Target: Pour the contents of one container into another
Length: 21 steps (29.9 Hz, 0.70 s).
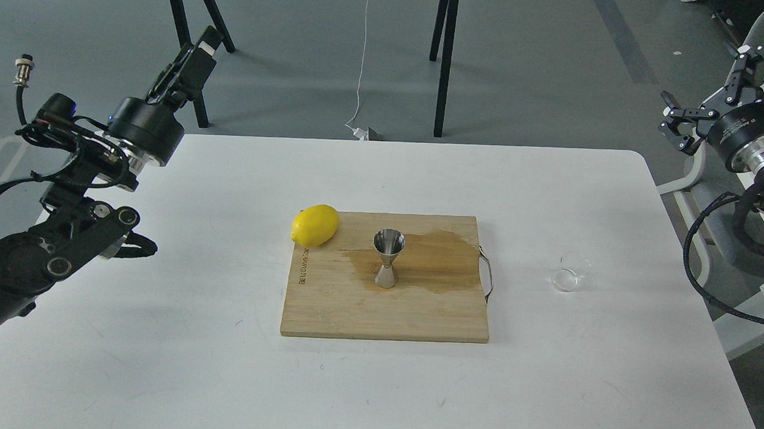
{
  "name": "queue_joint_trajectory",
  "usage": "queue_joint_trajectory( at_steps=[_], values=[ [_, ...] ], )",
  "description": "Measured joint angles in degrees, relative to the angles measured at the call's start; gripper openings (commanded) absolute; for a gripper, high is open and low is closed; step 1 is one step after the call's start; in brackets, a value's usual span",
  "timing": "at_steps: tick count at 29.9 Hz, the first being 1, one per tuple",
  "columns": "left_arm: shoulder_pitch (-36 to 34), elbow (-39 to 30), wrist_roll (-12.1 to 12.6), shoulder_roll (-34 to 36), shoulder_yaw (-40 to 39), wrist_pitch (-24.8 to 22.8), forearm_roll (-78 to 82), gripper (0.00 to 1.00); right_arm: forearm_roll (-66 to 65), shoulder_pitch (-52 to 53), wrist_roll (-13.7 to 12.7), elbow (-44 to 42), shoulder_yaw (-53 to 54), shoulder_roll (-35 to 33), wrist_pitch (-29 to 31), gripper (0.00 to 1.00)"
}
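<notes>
White table [153, 333] on grey floor. Bamboo cutting board [351, 311] at centre, wet stain across it; steel jigger [387, 258] upright on stain, lemon [315, 225] at its 10 o'clock on board corner. Clear glass cup [569, 271] at 3 o'clock, off board, apart. Our left gripper [194, 57] raised at 10 o'clock, seen edge-on, cannot tell its state. Our right gripper [722, 88] at 2 o'clock, fingers spread, holding nothing

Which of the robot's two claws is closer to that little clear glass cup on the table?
The right claw. It hangs up beyond the table's right edge, above and right of the glass cup. The left claw is raised far off past the table's opposite corner.
</notes>
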Motion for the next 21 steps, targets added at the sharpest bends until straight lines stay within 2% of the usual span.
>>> queue_joint_trajectory(
  at_steps=[4, 8, 12, 15, 18, 21],
  values=[
    [-2.37, 0.50, 0.00, 1.92, -3.19, -14.46, -8.10, 0.77, -0.02, 0.45, -0.47, 2.34, -0.56, -1.69, 0.00, 0.99],
    [-4.40, 0.57, 0.00, 3.90, -3.63, -25.85, -19.35, 0.78, 1.66, 0.85, -2.22, 7.08, 0.55, -5.32, 0.00, 0.99],
    [-5.30, 2.86, 0.00, 5.40, -3.62, -39.84, -34.57, 0.78, 12.03, -0.65, -3.90, 11.62, 2.10, -7.57, 0.00, 0.98],
    [-6.01, 5.89, 0.00, 5.48, -3.62, -43.69, -43.94, 0.78, 21.88, -3.91, -4.97, 13.19, 2.41, -9.15, 0.00, 0.98],
    [-6.40, 6.65, 0.00, 5.40, -3.64, -44.29, -47.97, 0.78, 30.32, -8.43, -5.30, 16.33, 2.76, -11.51, 0.00, 0.98],
    [-6.38, 6.76, 0.00, 5.18, -3.73, -44.37, -48.91, 0.78, 39.50, -14.33, -5.31, 23.69, 3.41, -16.55, 0.00, 0.98]
  ],
)
